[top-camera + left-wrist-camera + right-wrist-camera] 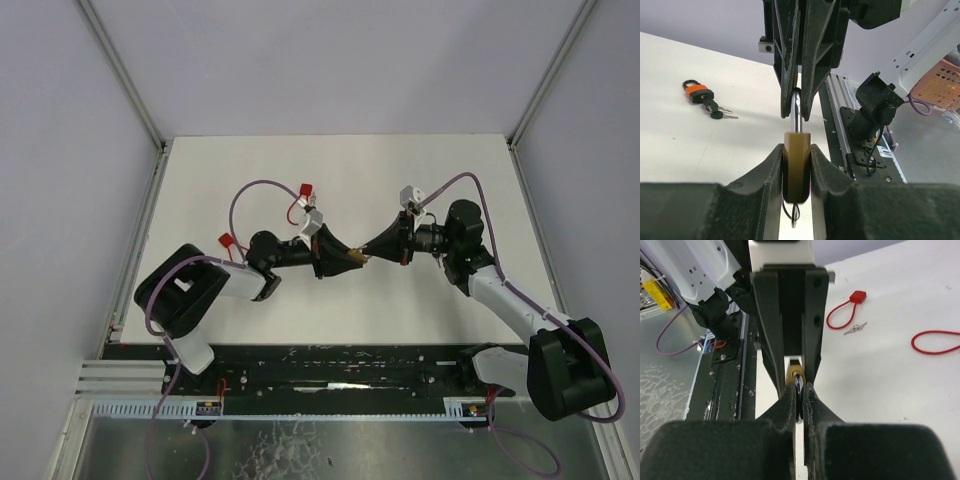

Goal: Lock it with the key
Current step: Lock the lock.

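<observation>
A brass padlock (796, 147) hangs in the air between the two arms, above the middle of the table. My left gripper (797, 160) is shut on its body, one finger on each flat side. My right gripper (799, 391) is shut on the silver shackle (796, 110), which sticks up out of the body. A thin wire ring (793, 212) dangles under the padlock; the key itself is hidden. From above, the two grippers meet tip to tip, left gripper (346, 259) and right gripper (372, 255).
An orange padlock (698, 92) with keys (720, 114) lies on the white table. A red cable lock (846, 309) with small keys (855, 329) and a red cable loop (936, 342) lie further out. The black base rail (839, 131) runs along the table's near edge.
</observation>
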